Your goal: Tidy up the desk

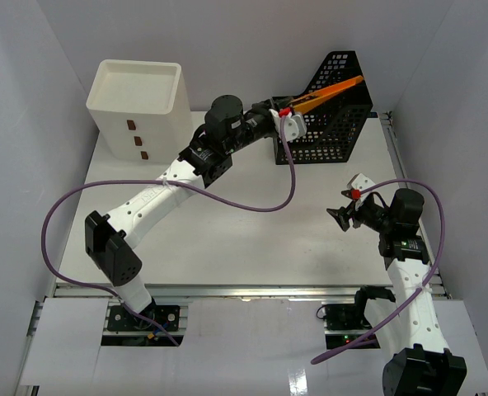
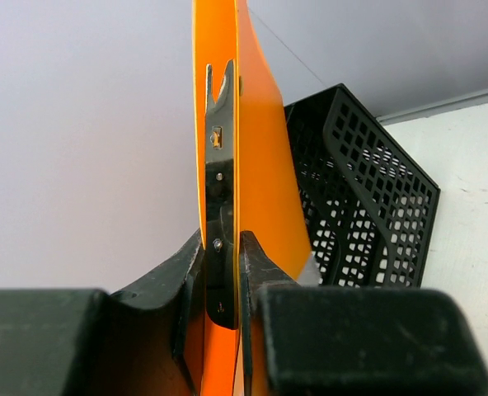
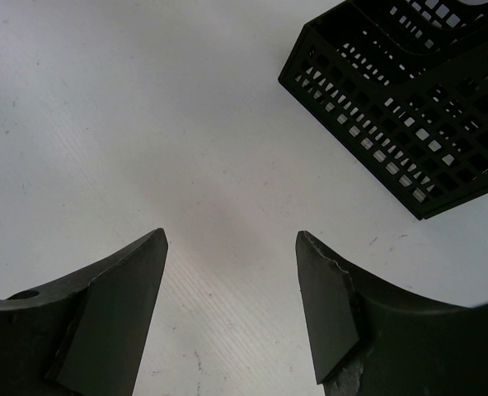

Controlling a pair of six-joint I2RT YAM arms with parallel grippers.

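Note:
My left gripper (image 1: 297,110) is shut on an orange folder (image 1: 335,90), held above the top of the black mesh file holder (image 1: 330,124) at the back of the desk (image 1: 252,239). In the left wrist view the folder (image 2: 260,148) stands edge-on between the fingers of the left gripper (image 2: 222,247), its metal clip (image 2: 220,124) facing me, with the file holder (image 2: 368,206) behind it. My right gripper (image 1: 339,216) hovers open over the desk's right half. Only bare desk (image 3: 145,124) shows between the fingers of the right gripper (image 3: 232,239).
A white three-drawer box (image 1: 137,103) stands at the back left. The file holder (image 3: 409,107) lies ahead and a little to the left of my right gripper. White walls close in the desk on three sides. A purple cable (image 1: 227,198) loops over the desk's middle.

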